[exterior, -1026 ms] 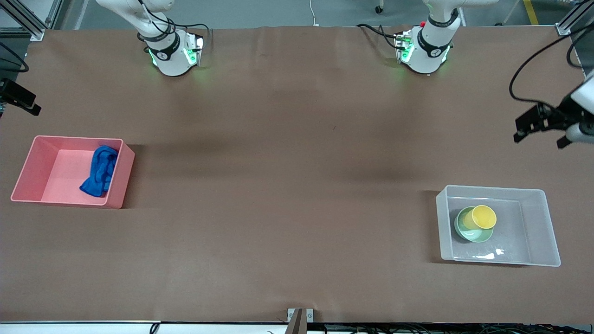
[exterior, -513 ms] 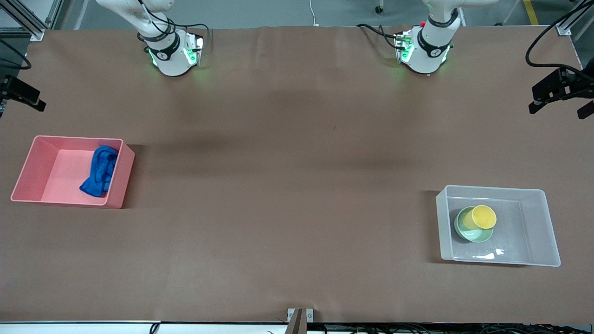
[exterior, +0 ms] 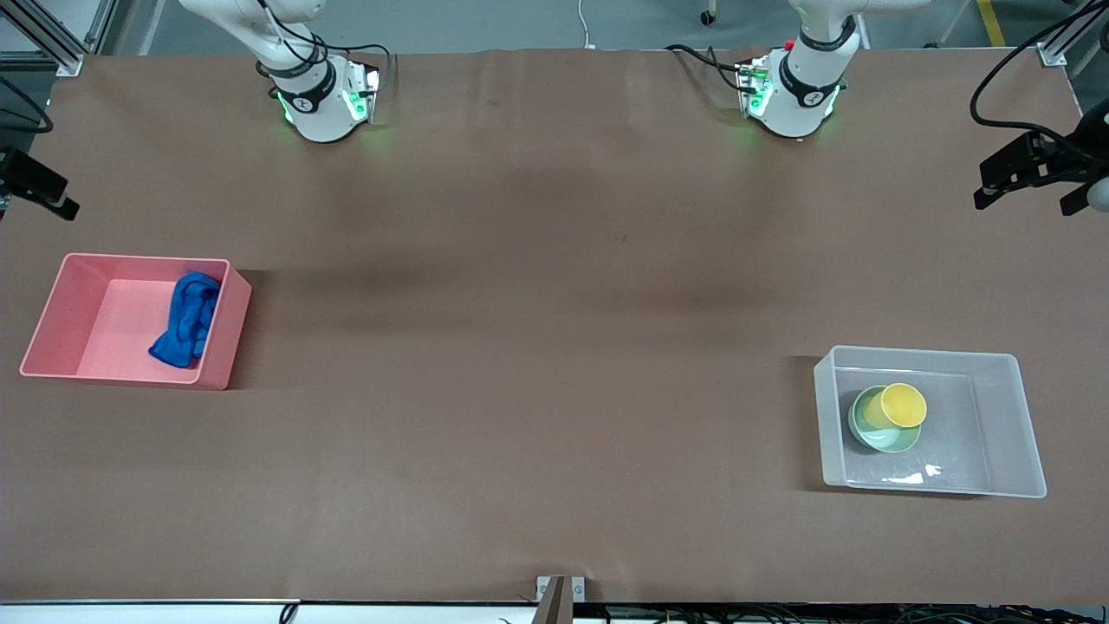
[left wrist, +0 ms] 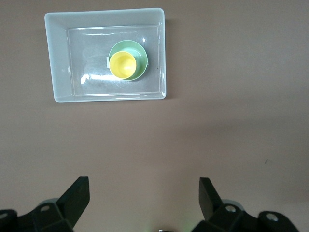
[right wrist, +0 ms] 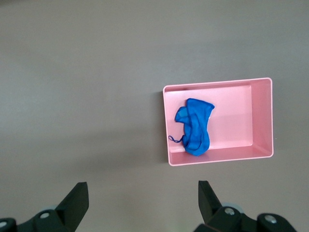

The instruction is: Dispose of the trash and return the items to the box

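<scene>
Rag [exterior: 184, 319] in pink bin [exterior: 52, 312], soft, pinch a fold. Cup [exterior: 903, 405] in bowl [exterior: 879, 433], 9 o'clock in box [exterior: 1005, 425]; light, grip rims. Left gripper [left wrist: 144, 193], right gripper [right wrist: 143, 192]: both agape, empty, high over table.

The left gripper [exterior: 1018, 176] rose toward the base-side corner at the left arm's table end. The right gripper [exterior: 39, 192] shifted slightly at its own table edge.

The brown table [exterior: 537, 347] carries a pink bin [exterior: 221, 347] and, well apart, a clear box [exterior: 1014, 425].
</scene>
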Motion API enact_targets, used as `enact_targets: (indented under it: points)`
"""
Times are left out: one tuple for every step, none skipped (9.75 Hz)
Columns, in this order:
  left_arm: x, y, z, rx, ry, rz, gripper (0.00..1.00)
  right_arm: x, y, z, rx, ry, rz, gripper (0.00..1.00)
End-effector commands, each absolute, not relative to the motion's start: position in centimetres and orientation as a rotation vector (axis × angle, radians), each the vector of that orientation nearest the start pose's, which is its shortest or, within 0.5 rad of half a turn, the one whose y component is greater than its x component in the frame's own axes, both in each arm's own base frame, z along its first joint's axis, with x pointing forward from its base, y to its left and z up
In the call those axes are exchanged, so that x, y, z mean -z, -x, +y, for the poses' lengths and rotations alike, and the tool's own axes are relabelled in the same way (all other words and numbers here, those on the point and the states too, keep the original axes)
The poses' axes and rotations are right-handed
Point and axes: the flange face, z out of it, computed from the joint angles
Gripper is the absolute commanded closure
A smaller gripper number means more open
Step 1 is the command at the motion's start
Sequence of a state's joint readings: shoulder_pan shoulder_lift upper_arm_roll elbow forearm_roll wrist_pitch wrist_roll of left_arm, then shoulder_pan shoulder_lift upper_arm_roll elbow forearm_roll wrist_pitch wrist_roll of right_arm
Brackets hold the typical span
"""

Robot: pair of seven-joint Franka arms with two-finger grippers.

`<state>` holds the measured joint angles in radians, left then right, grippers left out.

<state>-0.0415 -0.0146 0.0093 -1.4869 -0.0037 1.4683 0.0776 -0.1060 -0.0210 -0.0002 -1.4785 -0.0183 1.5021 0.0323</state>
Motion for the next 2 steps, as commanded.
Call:
enact_targets:
  points:
    - [-64.69, -53.54, -1.65, -0.051, 3.124, 0.157, 0.0, -67.24, -53.86, -6.58, 0.079, 3.141, 0.26, 0.0]
    - [-64.72, -53.64, -1.55, -0.044, 3.123, 0.156, 0.0, -67.28, -53.87, -6.82, 0.086, 3.14, 0.269, 0.0]
